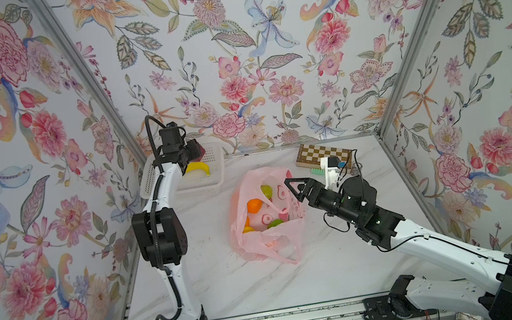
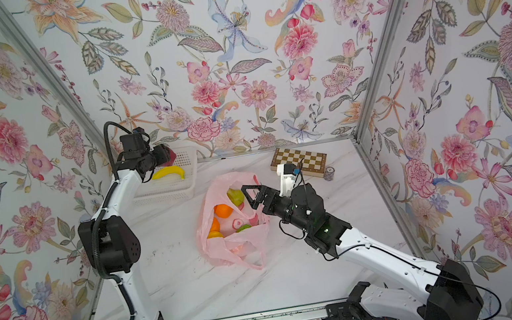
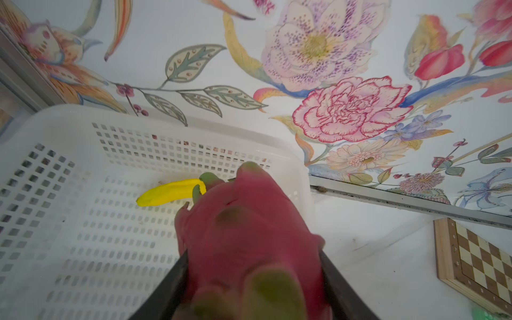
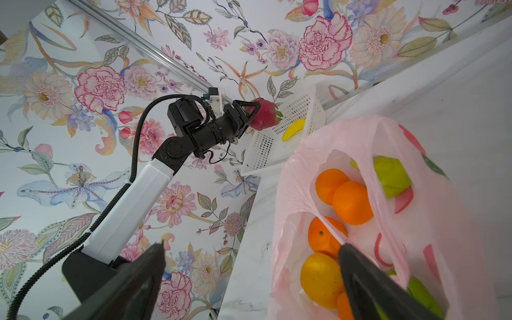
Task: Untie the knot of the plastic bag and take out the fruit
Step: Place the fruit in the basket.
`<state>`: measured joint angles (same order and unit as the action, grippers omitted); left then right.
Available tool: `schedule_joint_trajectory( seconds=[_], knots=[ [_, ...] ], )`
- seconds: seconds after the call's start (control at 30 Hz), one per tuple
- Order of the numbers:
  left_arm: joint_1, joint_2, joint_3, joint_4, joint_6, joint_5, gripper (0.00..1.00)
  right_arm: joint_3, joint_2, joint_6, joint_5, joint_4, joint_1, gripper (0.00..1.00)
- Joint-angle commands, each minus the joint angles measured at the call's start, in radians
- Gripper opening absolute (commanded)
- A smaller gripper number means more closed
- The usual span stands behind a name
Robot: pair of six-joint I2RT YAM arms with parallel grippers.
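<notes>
The pink plastic bag (image 1: 253, 182) (image 2: 217, 188) lies mid-table with its mouth gaping; the knot is out of view. Inside it I see fruit: an orange (image 1: 254, 205) (image 4: 352, 202), a green one (image 1: 266, 191) (image 4: 390, 177) and a yellow one (image 4: 321, 279). My left gripper (image 1: 195, 152) (image 3: 253, 260) is shut on a magenta dragon fruit (image 3: 249, 221) (image 4: 264, 115) (image 2: 171, 155), held above the white basket (image 1: 216, 181) (image 3: 83, 116). My right gripper (image 1: 292, 190) (image 2: 248, 197) (image 4: 252, 246) hangs open at the bag's right rim, nothing between its fingers.
A yellow banana (image 1: 197, 168) (image 3: 169, 191) lies in the basket at the back left. A folded chessboard (image 1: 319, 154) (image 3: 482, 260) sits at the back right, with a small can (image 2: 329, 173) beside it. Walls close in the table on three sides.
</notes>
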<state>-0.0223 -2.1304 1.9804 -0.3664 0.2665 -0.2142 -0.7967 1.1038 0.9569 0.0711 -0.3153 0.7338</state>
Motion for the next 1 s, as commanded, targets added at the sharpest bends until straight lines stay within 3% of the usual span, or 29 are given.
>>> schedule_joint_trajectory(
  seconds=[0.0, 0.17, 0.33, 0.57, 0.67, 0.97],
  knots=[
    [-0.038, -0.054, 0.035, -0.004, 0.104, -0.177, 0.26, -0.033, 0.011, -0.018, 0.007, 0.018, 0.005, 0.99],
    [-0.064, -0.115, 0.008, 0.058, 0.152, -0.28, 0.29, -0.047, 0.024, -0.012, 0.015, 0.026, 0.008, 0.99],
    [-0.071, -0.159, 0.005, 0.051, 0.149, -0.279, 0.4, -0.053, 0.026, -0.006, 0.012, 0.04, 0.013, 0.99],
    [-0.071, -0.114, -0.116, 0.088, 0.111, -0.236, 0.84, -0.055, 0.023, -0.006, 0.003, 0.049, 0.021, 0.99],
    [-0.071, -0.082, -0.167, 0.097, 0.095, -0.191, 0.97, -0.053, 0.016, -0.007, -0.001, 0.051, 0.025, 0.99],
    [-0.074, 0.01, -0.229, 0.126, 0.094, -0.182, 0.99, -0.031, -0.017, -0.014, -0.034, 0.073, 0.036, 0.99]
  ],
)
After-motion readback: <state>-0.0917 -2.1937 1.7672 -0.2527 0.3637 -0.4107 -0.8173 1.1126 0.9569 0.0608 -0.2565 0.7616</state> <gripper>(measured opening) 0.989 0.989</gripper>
